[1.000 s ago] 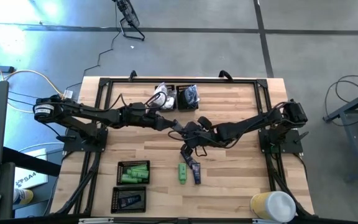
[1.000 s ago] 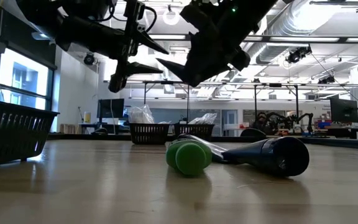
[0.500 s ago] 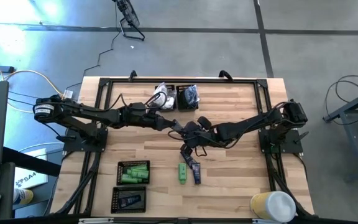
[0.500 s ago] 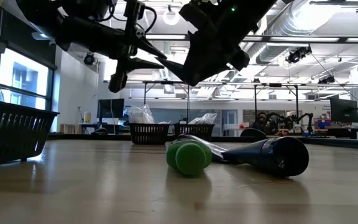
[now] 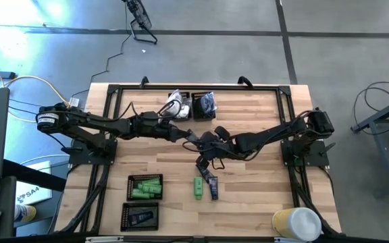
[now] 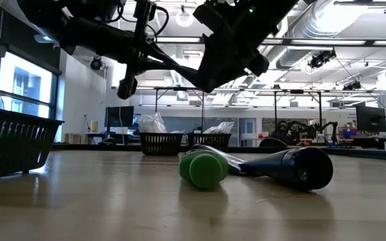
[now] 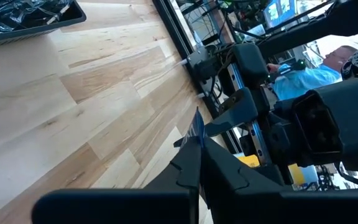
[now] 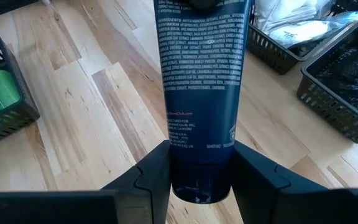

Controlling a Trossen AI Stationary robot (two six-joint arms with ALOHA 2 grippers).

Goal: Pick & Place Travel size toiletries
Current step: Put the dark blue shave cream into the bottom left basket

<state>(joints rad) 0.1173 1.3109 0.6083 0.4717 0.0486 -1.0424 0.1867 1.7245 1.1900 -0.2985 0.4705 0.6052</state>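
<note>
Navy tube [image 8: 202,93], white fine print, held above counter [image 5: 248,196] centre, cap end between right fingers [image 8: 201,171]; I see left fingers [image 7: 194,163] pinched shut on its flat crimp. High view adds green tube [image 5: 198,187] and two more navy tubes [image 5: 213,187] lying loose; wrist views miss them.

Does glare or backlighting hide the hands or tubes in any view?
High view: glare washes the floor at top left, off the table; the green tube shows plainly. Low view: the arms are backlit silhouettes against ceiling lights. Right wrist view: even light; print on the navy tube in the right hand is readable.
</note>
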